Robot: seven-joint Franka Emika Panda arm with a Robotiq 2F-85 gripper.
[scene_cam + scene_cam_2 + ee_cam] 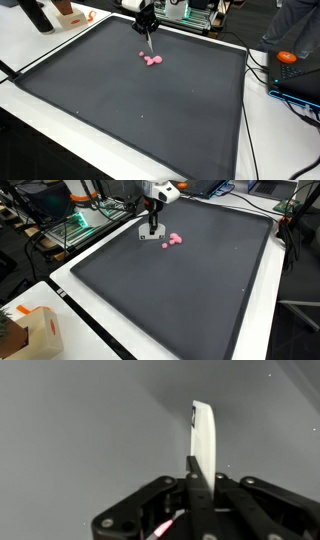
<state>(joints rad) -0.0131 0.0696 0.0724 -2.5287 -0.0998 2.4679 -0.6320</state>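
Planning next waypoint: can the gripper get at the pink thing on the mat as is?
Probably yes: pink thing lies in the open beside the gripper. But its jaws are shut on a white scraper.

Mat (140, 110) dark grey, matt, finely grained; worktop (40, 130) white, smooth; pink lump (152, 61) matt, soft-looking; tool (195, 475) black, matt; white scraper (203, 435) smooth, glossy

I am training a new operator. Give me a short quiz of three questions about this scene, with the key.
1. True or false: the pink pieces lie on the dark mat.
2. What do the jaws of the gripper hold? A) a white tool B) a red cup C) nothing
3. Fill in: the mat lies on a ____ table.
Key: 1 true; 2 A; 3 white.
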